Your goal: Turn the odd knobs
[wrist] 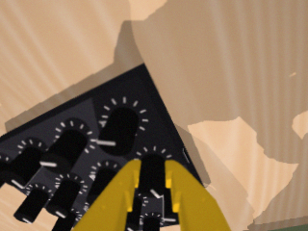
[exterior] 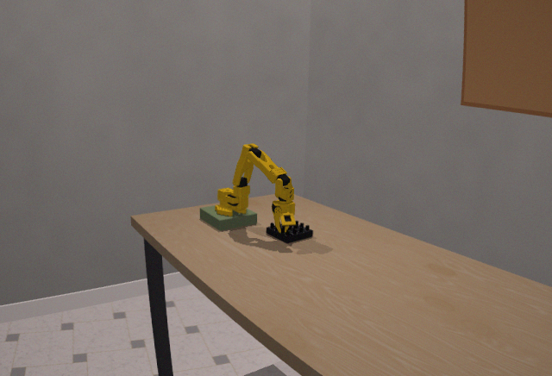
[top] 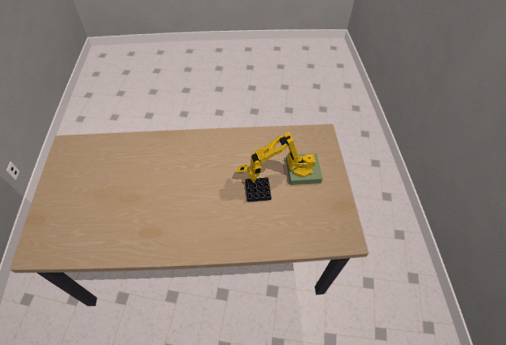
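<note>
The black knob box [top: 258, 190] [exterior: 291, 232] [wrist: 82, 113] lies on the wooden table [top: 122, 194] [exterior: 401, 296], in front of the arm's green base. Its black knobs stand in rows, each ringed with white marks. My yellow gripper [top: 251, 177] [exterior: 282, 225] [wrist: 153, 192] reaches straight down onto the box's near corner. In the wrist view its two fingers are shut on one black knob [wrist: 152, 169] by the box's edge. The neighbouring corner knob [wrist: 118, 129] has its white pointer to the left. Some of the other knobs are partly hidden by the fingers or cut off at the frame's edge.
The green base block [top: 312, 176] [exterior: 222, 219] of the arm sits just beside the box. The table's right edge is near the base. A brown board [exterior: 508, 42] hangs on the wall.
</note>
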Robot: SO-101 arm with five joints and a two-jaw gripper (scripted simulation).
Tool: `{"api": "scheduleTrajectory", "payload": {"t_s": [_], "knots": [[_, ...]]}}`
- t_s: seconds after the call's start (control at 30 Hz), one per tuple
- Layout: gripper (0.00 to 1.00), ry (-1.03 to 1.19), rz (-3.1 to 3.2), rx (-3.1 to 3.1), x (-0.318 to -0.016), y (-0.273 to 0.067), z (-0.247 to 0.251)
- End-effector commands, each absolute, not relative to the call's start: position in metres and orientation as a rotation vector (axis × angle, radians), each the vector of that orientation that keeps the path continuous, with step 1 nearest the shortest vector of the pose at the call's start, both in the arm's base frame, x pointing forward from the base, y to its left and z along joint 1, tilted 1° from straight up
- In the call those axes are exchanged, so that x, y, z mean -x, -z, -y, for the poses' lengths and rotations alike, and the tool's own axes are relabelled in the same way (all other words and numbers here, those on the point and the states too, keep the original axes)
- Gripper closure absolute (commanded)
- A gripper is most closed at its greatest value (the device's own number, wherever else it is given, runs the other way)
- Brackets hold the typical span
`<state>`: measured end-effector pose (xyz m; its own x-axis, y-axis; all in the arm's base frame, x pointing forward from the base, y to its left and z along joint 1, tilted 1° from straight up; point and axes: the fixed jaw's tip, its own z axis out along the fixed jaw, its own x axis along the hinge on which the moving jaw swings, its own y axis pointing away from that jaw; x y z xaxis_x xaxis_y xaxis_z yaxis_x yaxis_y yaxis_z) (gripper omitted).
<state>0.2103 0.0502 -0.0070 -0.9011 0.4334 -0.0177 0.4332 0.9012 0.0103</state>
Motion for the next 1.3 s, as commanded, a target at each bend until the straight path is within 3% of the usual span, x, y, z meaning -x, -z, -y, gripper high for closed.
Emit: {"api": "scheduleTrajectory", "payload": {"t_s": [0.0,1.27], "knots": [[0.99,-0.008,-3.073,-0.594,-0.2076,0.0073,-0.0493],[0.99,-0.002,-3.111,0.331,-0.2042,0.0074,-0.0495]]}}
